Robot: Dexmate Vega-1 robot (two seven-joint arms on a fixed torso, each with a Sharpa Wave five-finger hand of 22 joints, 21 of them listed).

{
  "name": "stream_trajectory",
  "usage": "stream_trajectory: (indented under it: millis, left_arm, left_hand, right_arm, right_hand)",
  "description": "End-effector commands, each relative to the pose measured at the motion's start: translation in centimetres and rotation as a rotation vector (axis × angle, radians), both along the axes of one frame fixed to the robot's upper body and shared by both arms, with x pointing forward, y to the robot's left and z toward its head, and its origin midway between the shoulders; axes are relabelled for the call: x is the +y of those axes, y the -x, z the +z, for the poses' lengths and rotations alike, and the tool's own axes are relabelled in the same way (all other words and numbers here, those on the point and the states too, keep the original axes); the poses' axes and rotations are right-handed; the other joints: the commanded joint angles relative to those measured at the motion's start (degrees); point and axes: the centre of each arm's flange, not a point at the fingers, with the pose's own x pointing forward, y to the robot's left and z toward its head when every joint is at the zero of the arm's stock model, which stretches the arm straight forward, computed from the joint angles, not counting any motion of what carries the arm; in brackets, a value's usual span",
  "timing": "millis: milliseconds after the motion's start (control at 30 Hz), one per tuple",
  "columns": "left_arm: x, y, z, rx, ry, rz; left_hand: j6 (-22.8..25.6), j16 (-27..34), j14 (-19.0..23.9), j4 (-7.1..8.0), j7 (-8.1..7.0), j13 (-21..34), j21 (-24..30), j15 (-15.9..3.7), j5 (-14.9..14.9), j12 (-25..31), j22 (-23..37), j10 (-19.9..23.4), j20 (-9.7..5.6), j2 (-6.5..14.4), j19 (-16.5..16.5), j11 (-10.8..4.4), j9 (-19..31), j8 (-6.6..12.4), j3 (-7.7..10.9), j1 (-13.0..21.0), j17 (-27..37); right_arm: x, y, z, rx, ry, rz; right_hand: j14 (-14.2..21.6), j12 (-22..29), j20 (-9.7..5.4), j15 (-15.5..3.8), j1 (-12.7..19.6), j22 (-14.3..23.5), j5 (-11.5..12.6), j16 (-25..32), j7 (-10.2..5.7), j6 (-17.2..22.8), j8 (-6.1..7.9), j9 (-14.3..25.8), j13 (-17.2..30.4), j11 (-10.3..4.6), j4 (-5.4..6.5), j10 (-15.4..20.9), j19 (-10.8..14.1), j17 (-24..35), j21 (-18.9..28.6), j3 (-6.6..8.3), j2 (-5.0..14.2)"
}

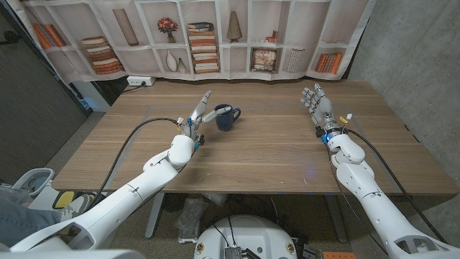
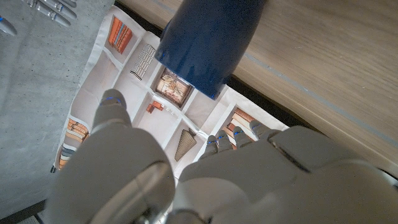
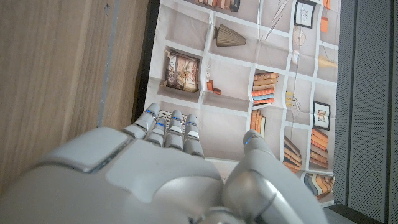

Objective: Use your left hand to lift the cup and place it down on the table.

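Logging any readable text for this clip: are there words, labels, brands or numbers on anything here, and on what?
None can be read.
Cup: plain dark blue, no print visible.
Bookshelf backdrop: printed book spines and a framed picture, any lettering too small and blurred to read.
Wall socket strip: no legible marking.
Left hand and right hand: no readable label.

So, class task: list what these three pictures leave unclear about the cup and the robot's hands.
- Head view: whether the left hand touches the cup; the contact is too small to judge.
- Left wrist view: the cup is cut off by the picture's edge.
- Right wrist view: the right hand shows its back, hiding the palm.
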Motion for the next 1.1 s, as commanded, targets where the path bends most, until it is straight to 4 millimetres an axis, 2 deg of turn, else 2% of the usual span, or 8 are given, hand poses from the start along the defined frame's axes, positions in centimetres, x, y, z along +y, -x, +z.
stream_trajectory:
  millis: [33,1100]
  left_arm:
    - [-0.3,0.3,-0.5,-0.005,-0.012,0.022]
    - [-0.7,-1.3,-1.9,0.049,0.003,0.037]
  left_hand:
    - [-0.57,-0.17,-0.87,0.04,-0.31,-0.01,-0.03,0.12,0.26,0.02,0.07,-0.25,-0.12,-0.04,-0.56,-0.07,0.06,0.00,-0.40,0.80,0.02]
    - [0.11,-0.01,-0.63,0.22,-0.35,-0.01,0.07,0.20,0.54,0.16,0.09,0.19,0.28,0.34,-0.54,-0.08,0.09,0.15,-1.20,1.30,0.03]
  right_arm:
    - [0.0,0.2,-0.3,0.001,-0.001,0.002]
    - [-0.3,-0.1,-0.7,0.010,-0.016,0.001]
  right_hand:
    - [0.15,0.14,-1.98,0.20,0.40,0.34,-0.05,0.33,0.11,0.52,0.20,0.29,0.21,-0.03,-0.18,0.66,0.36,0.10,-0.19,-0.07,0.22]
    - [0.36,0.16,-1.84,0.15,0.74,0.36,-0.05,0.27,0.01,0.47,0.14,0.29,0.22,-0.13,-0.59,0.89,0.63,0.05,-0.85,-0.19,0.54]
